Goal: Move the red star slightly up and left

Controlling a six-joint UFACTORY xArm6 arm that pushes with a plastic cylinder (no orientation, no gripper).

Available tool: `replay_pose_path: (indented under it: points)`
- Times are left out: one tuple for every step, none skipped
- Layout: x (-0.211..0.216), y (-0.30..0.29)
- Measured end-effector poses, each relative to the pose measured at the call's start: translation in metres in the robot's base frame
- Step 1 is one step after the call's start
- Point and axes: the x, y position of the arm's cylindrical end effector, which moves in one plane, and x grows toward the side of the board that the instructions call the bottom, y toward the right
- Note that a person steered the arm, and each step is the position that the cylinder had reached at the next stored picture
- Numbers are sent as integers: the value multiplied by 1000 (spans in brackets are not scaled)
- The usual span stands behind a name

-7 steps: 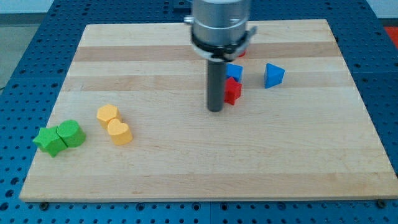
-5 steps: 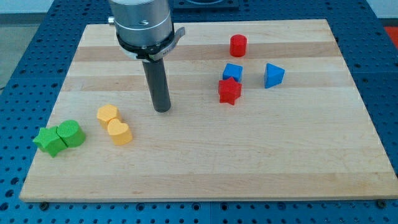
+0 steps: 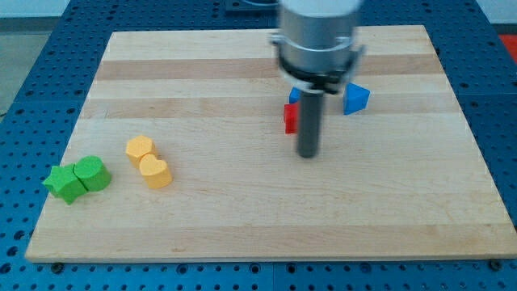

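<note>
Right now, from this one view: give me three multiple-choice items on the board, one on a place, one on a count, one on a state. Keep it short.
1. Where is my tip relative to the red star?
A. below it and to the view's right
B. far off at the view's left
C. above it, at the view's top

2. How many yellow blocks are on the board?
A. one
B. two
C. four

3. How does the red star show?
A. in full view
B. partly hidden behind the rod
C. off the board

Answers:
1 A: the rod's end sits just below and right of the star's visible part.
2 B: a yellow block and a yellow heart lie side by side.
3 B: only the star's left part shows beside the rod.
</note>
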Motion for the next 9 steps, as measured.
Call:
replay_pose_path:
  points:
    - [-20,54]
    - [-50,22]
    - [-62,1]
    - [-41,-67]
    - [-67,-115]
    - [-113,-126]
    - [-150,-127]
    - [-169,-132]
    - [-181,-128]
